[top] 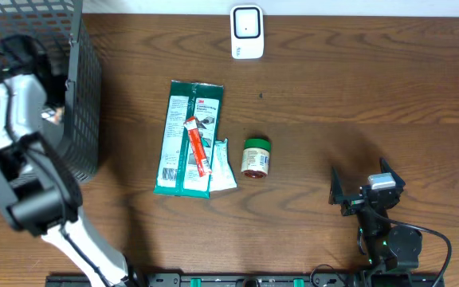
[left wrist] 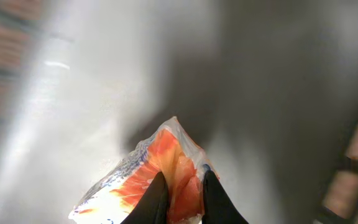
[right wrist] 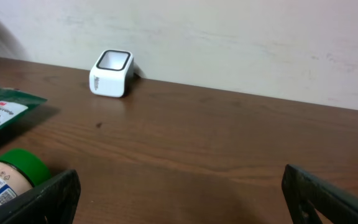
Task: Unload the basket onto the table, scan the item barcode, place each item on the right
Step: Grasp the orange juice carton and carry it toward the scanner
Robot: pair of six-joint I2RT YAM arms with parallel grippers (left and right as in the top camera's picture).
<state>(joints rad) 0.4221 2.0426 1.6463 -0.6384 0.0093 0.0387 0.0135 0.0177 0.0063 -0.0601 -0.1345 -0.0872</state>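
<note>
Brown wooden table (top: 333, 96) meets a pale wall, with a grey plastic basket (top: 86, 96) at its left end. On the flat green package (top: 183, 119) only "3M" can be read. The green-lidded jar (right wrist: 8, 174) shows a barcode label in the right wrist view alone. The left wrist view shows the left gripper (left wrist: 182, 180), down in the basket, clenched on an orange-and-white plastic packet (left wrist: 166, 152). The right gripper (top: 363, 185) is spread wide and grasps nothing, well apart from the white box-shaped scanner (top: 246, 32).
</note>
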